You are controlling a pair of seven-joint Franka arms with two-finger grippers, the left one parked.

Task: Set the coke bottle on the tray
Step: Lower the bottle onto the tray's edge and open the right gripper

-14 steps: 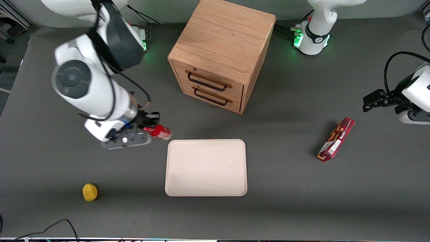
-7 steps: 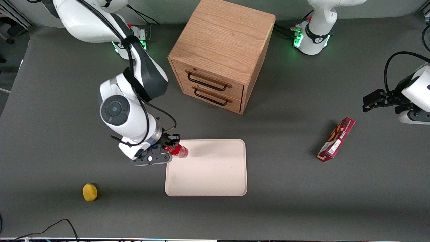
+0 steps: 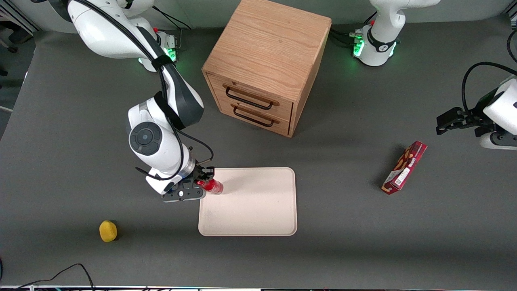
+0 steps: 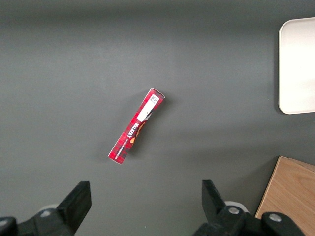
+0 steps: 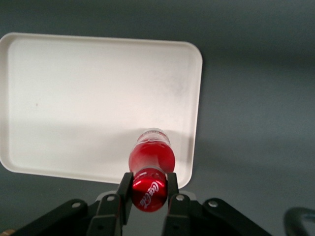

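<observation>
The coke bottle (image 3: 211, 186) is a small glossy red bottle with a red cap and white lettering. My right gripper (image 3: 205, 180) is shut on its cap end and holds it upright over the corner of the cream-white tray (image 3: 258, 210) nearest the working arm. In the right wrist view the black fingers (image 5: 124, 189) clamp the cap of the bottle (image 5: 150, 162), and the bottle's base is over the tray (image 5: 88, 98) just inside its rim. I cannot tell whether the base touches the tray.
A wooden drawer cabinet (image 3: 264, 64) stands farther from the front camera than the tray. A yellow lemon-like object (image 3: 108, 230) lies toward the working arm's end. A flat red snack box (image 3: 405, 167) lies toward the parked arm's end, also in the left wrist view (image 4: 136, 125).
My gripper carried the bottle from the bare table beside the tray to over the tray's corner and lowered it.
</observation>
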